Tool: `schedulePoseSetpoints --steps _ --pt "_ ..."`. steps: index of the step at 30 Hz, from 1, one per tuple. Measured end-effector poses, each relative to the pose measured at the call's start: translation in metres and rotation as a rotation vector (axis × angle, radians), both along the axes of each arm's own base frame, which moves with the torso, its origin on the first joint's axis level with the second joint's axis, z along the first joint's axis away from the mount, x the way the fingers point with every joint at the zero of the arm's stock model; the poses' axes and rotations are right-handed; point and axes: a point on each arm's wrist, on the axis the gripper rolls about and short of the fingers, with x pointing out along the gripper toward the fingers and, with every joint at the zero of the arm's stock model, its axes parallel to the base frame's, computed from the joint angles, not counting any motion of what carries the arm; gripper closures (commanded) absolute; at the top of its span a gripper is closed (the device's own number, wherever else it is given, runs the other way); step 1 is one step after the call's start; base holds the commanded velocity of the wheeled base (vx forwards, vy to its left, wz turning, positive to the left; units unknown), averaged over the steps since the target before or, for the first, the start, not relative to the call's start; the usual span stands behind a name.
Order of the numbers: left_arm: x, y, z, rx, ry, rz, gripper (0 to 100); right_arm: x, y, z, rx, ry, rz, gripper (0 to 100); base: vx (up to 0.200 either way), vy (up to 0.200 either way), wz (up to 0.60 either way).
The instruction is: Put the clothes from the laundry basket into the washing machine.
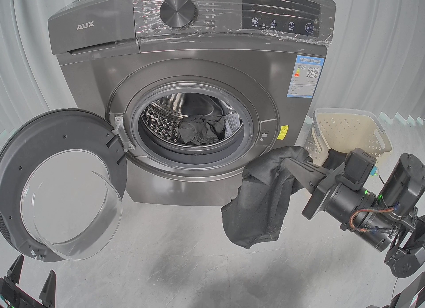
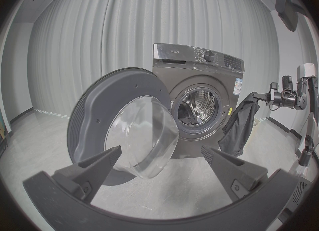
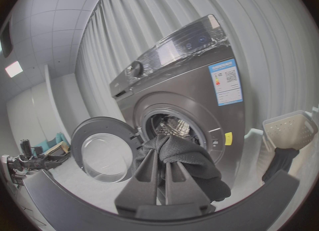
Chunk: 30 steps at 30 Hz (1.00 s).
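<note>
Pale pleated curtain [image 1: 376, 56] behind, glossy grey floor [image 1: 177, 251] underneath.

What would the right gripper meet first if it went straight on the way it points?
Probably the washing machine, around the rim of its drum opening; whether the right gripper would clear that rim is unclear.

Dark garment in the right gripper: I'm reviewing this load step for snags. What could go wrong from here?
1. The dark garment hangs well below the right gripper, reaching lower than the drum opening; its tail may drape over the rim instead of going in.
2. The gripper pinches only one bunched end, so the cloth might slip out on the way.
</note>
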Motion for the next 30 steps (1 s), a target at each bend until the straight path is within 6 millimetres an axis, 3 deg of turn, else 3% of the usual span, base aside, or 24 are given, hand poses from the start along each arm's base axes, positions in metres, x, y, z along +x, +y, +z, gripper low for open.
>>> schedulePoseSetpoints --steps 3,15,30 --pt "0.0 0.0 0.0 0.001 -0.001 0.0 0 -0.002 0.004 0.0 0.008 -0.006 0.016 100 0.0 0.2 0.0" --pt "0.0 0.0 0.0 0.043 -0.002 -0.007 0 -0.004 0.031 0.005 0.04 -0.032 0.072 100 0.0 0.0 0.0" --pt "0.0 -0.001 0.001 0.055 -0.006 -0.032 0 0.0 0.044 0.005 0.05 -0.034 0.087 100 0.0 0.0 0.0"
